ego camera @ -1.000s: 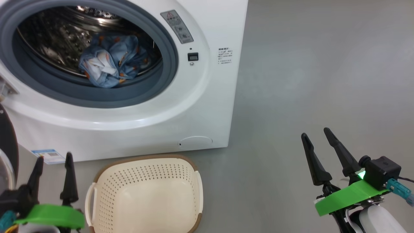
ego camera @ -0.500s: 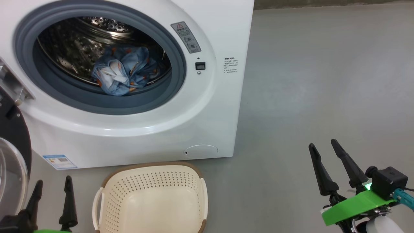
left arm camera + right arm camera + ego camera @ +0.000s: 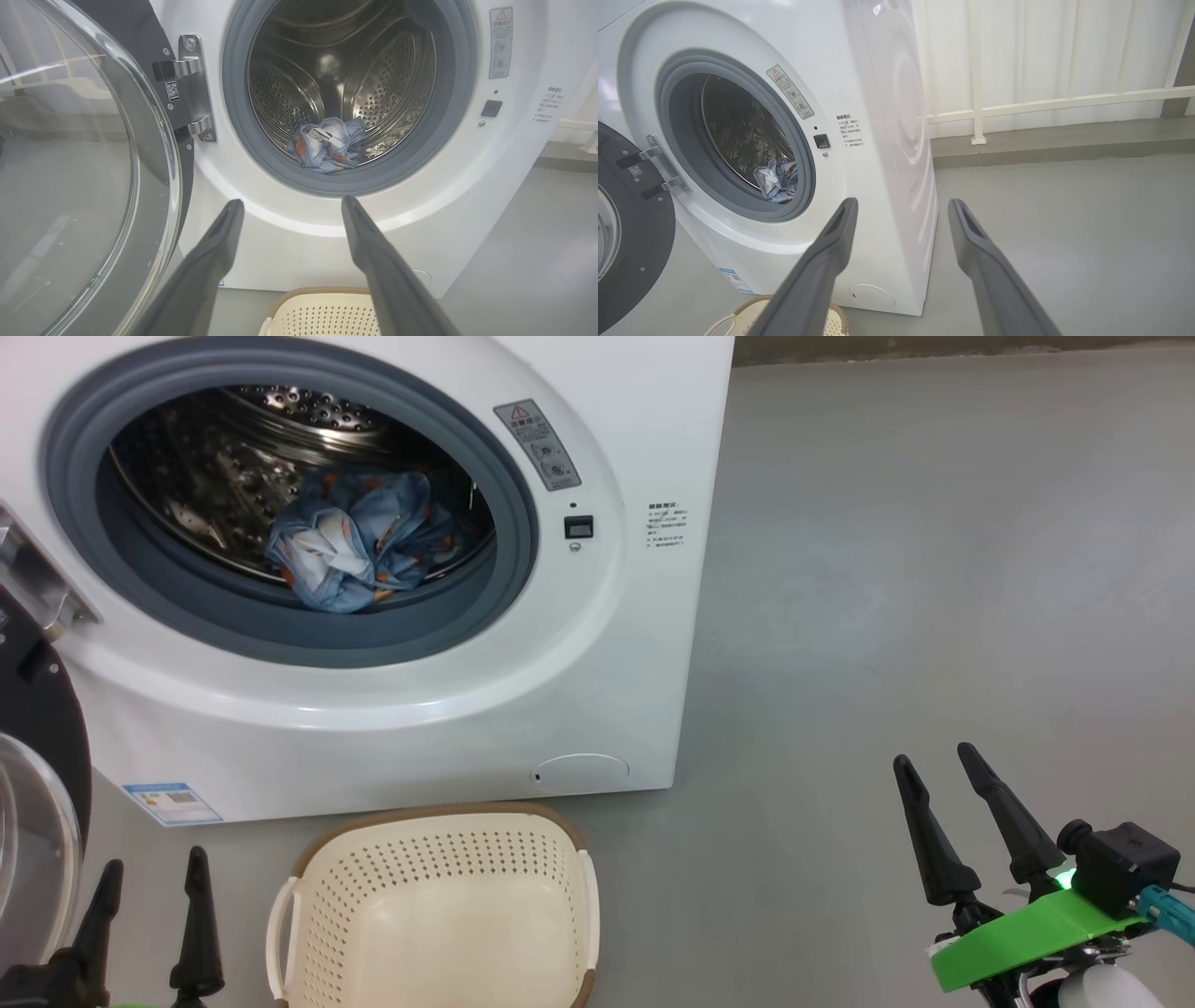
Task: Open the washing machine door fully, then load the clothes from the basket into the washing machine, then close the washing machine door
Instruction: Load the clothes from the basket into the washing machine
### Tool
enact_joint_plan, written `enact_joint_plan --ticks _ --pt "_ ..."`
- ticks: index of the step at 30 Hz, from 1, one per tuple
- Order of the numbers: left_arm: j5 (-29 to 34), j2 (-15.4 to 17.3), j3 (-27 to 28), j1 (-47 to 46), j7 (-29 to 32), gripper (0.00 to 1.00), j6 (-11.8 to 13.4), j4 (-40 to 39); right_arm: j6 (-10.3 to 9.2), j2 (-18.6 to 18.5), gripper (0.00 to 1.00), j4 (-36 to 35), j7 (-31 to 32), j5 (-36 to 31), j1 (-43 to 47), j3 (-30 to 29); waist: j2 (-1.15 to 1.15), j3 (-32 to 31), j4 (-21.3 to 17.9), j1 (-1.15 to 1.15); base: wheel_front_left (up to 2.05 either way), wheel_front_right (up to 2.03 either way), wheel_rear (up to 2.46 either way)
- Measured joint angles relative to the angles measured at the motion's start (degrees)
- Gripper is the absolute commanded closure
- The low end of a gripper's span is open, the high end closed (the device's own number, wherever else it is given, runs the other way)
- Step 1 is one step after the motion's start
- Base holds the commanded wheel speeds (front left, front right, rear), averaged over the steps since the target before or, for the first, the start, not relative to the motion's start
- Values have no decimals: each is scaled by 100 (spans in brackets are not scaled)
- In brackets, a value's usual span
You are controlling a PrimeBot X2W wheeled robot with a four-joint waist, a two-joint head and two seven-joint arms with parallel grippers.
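Left tool [image 3: 154, 859] & right tool [image 3: 934, 756] both spread wide, empty. Clothes [image 3: 359, 546] in drum [image 3: 215, 467]; basket [image 3: 429, 812] near, door [image 3: 47, 709] swung out left.

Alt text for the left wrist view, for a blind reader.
The washing machine door stands wide open, and the clothes lie in the steel drum. The left gripper, open and empty, points at the opening; the basket sits below.

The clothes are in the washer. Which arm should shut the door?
Left, I think. The left tool stands open right beside the washing machine door, which hangs on the machine's left side. The right tool is far off, over the floor on the other side.
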Motion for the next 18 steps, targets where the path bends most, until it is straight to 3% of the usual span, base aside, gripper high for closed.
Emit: enact_joint_plan --ticks 18 --pt "-100 1 -16 0 0 0 0 -42 0 -16 0 -3 0 0 -1 -12 0 -18 23 0 0 0 0"
